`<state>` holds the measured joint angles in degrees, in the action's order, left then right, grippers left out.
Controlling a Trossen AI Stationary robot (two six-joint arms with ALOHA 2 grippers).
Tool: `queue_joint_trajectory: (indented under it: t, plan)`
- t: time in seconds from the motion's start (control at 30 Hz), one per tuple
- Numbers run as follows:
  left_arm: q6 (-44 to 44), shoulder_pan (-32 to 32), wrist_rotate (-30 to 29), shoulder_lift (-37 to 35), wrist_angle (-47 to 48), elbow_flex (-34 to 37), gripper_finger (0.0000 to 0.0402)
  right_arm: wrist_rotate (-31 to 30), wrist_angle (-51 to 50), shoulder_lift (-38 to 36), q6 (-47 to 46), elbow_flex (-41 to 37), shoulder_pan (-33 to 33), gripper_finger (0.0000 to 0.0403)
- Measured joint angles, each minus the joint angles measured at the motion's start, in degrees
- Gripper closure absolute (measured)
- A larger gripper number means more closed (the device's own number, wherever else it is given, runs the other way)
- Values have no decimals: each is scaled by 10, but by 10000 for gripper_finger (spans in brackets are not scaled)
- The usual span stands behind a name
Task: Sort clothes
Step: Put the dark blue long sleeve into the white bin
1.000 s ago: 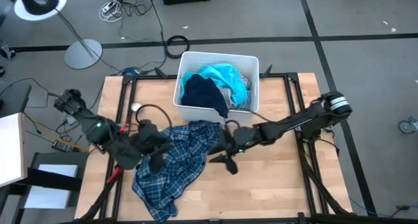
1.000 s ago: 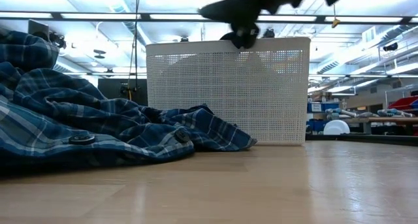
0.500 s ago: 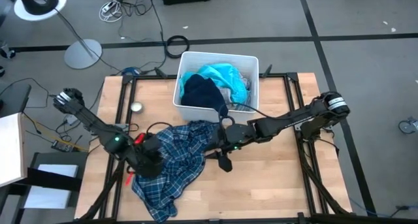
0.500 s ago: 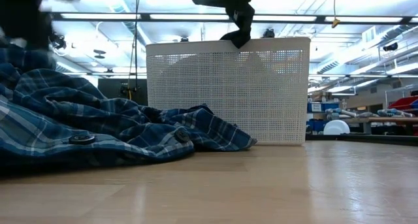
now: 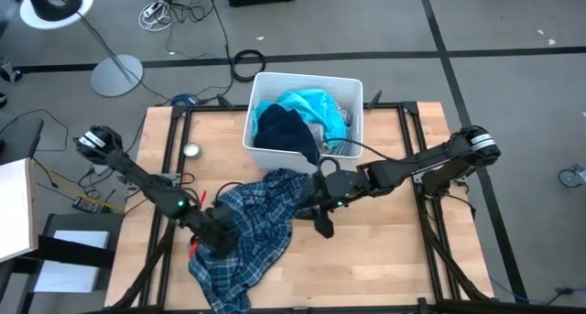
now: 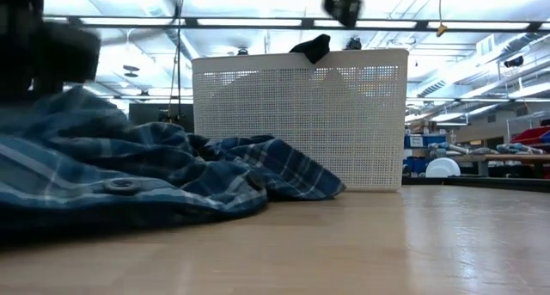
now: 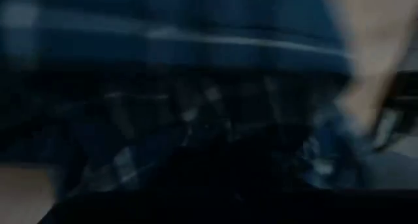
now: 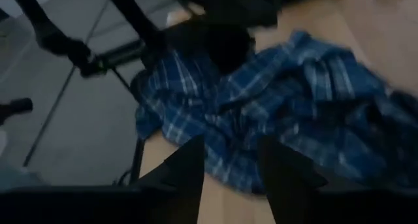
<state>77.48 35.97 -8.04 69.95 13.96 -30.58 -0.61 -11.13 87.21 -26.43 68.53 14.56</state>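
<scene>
A navy plaid shirt [image 5: 261, 227] lies crumpled on the wooden table's left half, in front of the white bin [image 5: 307, 77]. The bin holds a turquoise piece [image 5: 316, 108] and a dark navy garment [image 5: 284, 131], part of which hangs over the rim [image 6: 311, 47]. My left gripper [image 5: 220, 239] is down on the shirt's left part; its wrist view is filled by plaid cloth [image 7: 196, 106]. My right gripper [image 5: 322, 224] hovers open above the table by the shirt's right edge, nothing between its fingers [image 8: 189, 172].
A small round metal object [image 5: 191, 150] sits on the table at the far left. The bin's perforated wall [image 6: 301, 123] stands at the table's far middle. Bare wood [image 5: 394, 250] stretches over the table's right half.
My left gripper has dropped down onto the plaid shirt, moving toward the near edge and tipping downward. The shirt's left heap now sits lower and its edge by the bin has shifted slightly right. My right gripper has risen a little.
</scene>
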Motion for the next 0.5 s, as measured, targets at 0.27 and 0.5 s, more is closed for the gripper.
queue_joint_trajectory:
  t: [0.27, 0.5]
  plan:
    - [-124, -12, -126, -38, 6, -156, 399, -20, -191, -142, -42, 0, 9, 298]
    - [-293, -65, -184, -35, 51, -350, 400, -98, -324, -252, -48, 0, 35, 326]
